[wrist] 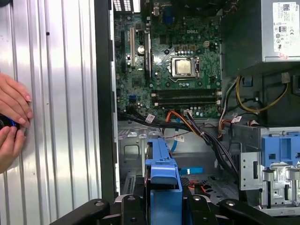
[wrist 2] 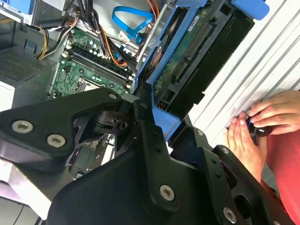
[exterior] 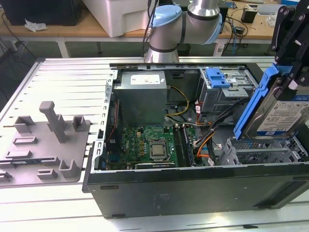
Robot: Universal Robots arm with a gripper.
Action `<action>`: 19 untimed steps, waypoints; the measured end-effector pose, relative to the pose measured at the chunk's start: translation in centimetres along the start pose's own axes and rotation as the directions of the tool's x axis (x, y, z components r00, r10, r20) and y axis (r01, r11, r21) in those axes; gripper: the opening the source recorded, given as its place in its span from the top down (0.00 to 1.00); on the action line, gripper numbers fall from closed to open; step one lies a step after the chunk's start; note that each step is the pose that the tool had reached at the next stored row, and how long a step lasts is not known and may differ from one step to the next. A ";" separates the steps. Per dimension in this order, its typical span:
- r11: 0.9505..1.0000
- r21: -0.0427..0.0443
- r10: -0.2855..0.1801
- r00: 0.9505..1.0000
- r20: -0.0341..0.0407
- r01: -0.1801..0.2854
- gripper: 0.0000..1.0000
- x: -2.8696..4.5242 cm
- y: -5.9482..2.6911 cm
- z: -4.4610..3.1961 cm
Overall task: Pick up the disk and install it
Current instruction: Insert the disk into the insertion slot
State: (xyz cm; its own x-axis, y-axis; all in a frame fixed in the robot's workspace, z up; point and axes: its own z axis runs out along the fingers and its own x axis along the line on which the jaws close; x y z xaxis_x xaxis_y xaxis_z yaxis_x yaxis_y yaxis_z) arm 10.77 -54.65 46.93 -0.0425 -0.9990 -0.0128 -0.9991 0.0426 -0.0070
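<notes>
Black pincer links [wrist 2: 157, 119] are pressed together on the blue carrier rail of the disk [wrist 2: 187, 56]; jaws pinch the rail from both sides, and in the first wrist view the rail [wrist: 162, 171] sits between the links.

I see the disk [exterior: 284, 116] in the exterior view tilted steeply, label side facing the camera, at the exterior view's right end of the open computer case [exterior: 193, 188]. Its lower edge is at the metal bay [exterior: 260, 152]; contact I cannot tell.

Inside the case: motherboard [exterior: 149, 142], grey power supply [exterior: 142, 96], a drive cage with a blue latch bracket [exterior: 217, 77].

The case lies on a ribbed metal table [exterior: 63, 77]. A grey fixture plate [exterior: 46, 145] lies beside it, on the exterior view's left.

A person's hands [wrist 2: 262, 126] rest on the table beside the case, around a small dark object.

Beyond: the arm [exterior: 183, 24], then wooden benches [exterior: 48, 29].
</notes>
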 end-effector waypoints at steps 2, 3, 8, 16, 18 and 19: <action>1.000 0.000 0.000 1.000 0.000 0.000 0.64 -0.05 -0.04 0.15; 1.000 0.000 0.000 1.000 0.000 0.000 0.64 -0.06 -0.05 0.19; 1.000 0.000 0.000 1.000 0.000 0.000 0.64 -0.07 -0.12 0.63; 1.000 0.000 0.000 1.000 0.000 0.000 0.64 -0.15 -0.18 1.09; 1.000 0.000 0.000 1.000 0.000 0.000 0.64 -0.17 -0.18 1.17; 1.000 0.000 -0.001 1.000 0.000 0.001 0.64 -0.18 -0.17 1.19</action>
State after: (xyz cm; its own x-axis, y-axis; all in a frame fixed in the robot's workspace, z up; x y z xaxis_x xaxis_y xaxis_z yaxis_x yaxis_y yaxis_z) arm 10.96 -54.47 45.75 -0.0416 -0.9991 -0.0127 -0.9991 0.0417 -0.0070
